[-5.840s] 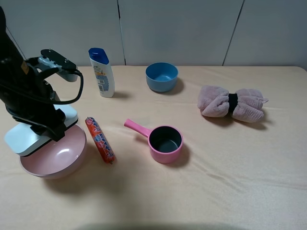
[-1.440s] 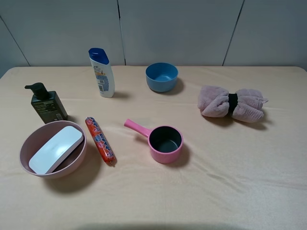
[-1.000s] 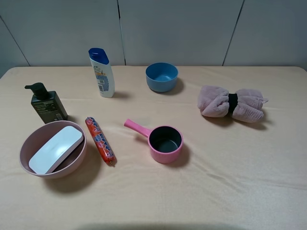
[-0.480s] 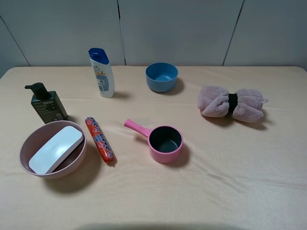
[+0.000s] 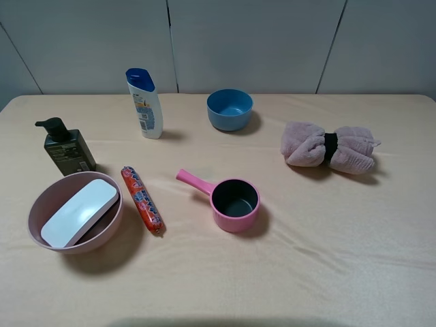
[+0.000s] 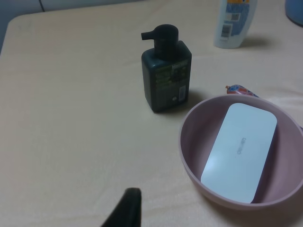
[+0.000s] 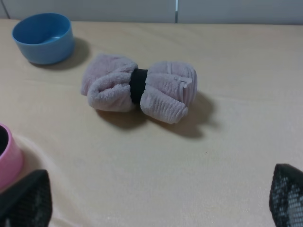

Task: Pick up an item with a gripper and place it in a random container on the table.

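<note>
The white oblong case (image 5: pixel 80 212) lies tilted inside the large pale-pink bowl (image 5: pixel 41 231) at the left front of the beige table (image 5: pixel 327 259). The left wrist view shows the case (image 6: pixel 240 150) in the bowl (image 6: pixel 189 163); nothing touches it. Only one dark finger (image 6: pixel 127 210) of my left gripper shows, well back from the bowl. My right gripper (image 7: pixel 156 201) is open and empty, its fingertips (image 7: pixel 26 198) far apart, above the cloth in front of the rolled towel. Neither arm shows in the exterior high view.
A dark pump bottle (image 5: pixel 66 148) stands just behind the bowl. A red sausage tube (image 5: pixel 142 199) lies to the bowl's right. A pink saucepan (image 5: pixel 231 201), a blue bowl (image 5: pixel 229 109), a white shampoo bottle (image 5: pixel 145 103) and a rolled pink towel (image 5: pixel 330 147) stand farther off.
Earlier my left arm hung over the pink bowl with the white case. Now the arm has left the exterior view and the case lies in the bowl. Nothing moved in the last second.
</note>
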`<action>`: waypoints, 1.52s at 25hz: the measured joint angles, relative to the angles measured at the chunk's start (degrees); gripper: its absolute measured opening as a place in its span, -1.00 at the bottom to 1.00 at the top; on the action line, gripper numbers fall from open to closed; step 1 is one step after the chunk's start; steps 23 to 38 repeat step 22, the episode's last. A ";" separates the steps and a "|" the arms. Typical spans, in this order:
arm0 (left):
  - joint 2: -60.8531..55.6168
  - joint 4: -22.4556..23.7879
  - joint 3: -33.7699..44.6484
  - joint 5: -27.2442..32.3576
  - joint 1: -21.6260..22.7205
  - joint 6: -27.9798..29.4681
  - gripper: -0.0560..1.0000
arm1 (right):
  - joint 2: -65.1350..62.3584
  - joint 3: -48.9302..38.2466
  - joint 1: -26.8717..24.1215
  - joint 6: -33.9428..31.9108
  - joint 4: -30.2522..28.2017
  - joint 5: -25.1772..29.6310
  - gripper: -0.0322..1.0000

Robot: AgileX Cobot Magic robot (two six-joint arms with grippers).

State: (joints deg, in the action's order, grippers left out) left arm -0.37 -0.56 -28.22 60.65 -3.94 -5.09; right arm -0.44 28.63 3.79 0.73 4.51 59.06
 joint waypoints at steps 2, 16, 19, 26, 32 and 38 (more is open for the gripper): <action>0.00 0.00 0.00 0.00 0.00 0.00 0.99 | 0.00 0.00 0.00 0.00 0.00 0.00 0.41; 0.00 0.00 0.00 0.00 0.00 0.00 0.99 | 0.00 0.00 0.00 0.00 0.00 0.00 0.41; 0.00 0.00 0.00 0.00 0.00 0.00 0.99 | 0.00 0.00 0.00 0.00 0.00 0.00 0.41; 0.00 0.00 0.00 0.00 0.00 0.00 0.99 | 0.00 0.00 0.00 0.00 0.00 0.00 0.41; 0.00 0.00 0.00 0.00 0.00 0.00 0.99 | 0.00 0.00 0.00 0.00 0.00 0.00 0.41; 0.00 0.00 0.00 0.00 0.00 0.00 0.99 | 0.00 0.00 0.00 0.00 0.00 0.00 0.41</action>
